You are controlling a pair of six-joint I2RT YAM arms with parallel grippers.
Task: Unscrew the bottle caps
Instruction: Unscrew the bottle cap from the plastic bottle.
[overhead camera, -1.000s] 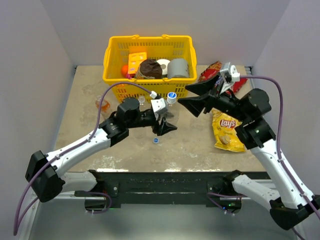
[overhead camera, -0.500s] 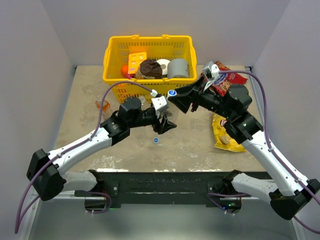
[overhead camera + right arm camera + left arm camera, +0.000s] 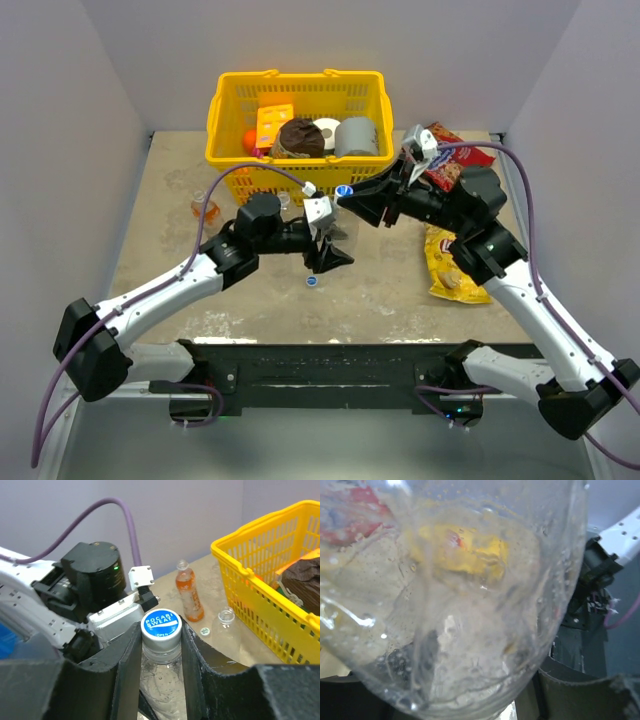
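Observation:
My left gripper (image 3: 330,246) is shut on a clear bottle (image 3: 341,218), holding it upright above the table's middle. That bottle's wet wall (image 3: 470,605) fills the left wrist view. The bottle's blue-faced cap (image 3: 161,624) sits between my right gripper's (image 3: 161,630) jaws, which are shut on its sides from above right (image 3: 346,195). An orange-drink bottle (image 3: 189,592) stands at the left (image 3: 203,207) with no cap on its neck. A clear bottle with an open neck (image 3: 226,629) stands beside it. One loose cap (image 3: 313,281) lies on the table below the left gripper, and another (image 3: 204,630) lies near the open bottle.
A yellow basket (image 3: 225,112) with a grey can, rolls and other goods stands at the back. A yellow chips bag (image 3: 455,262) and a red snack bag (image 3: 455,165) lie on the right, under and behind my right arm.
My right gripper has moved slightly left and down from just beside the held bottle's top and closed on its cap. The left arm and the bottle have barely moved.

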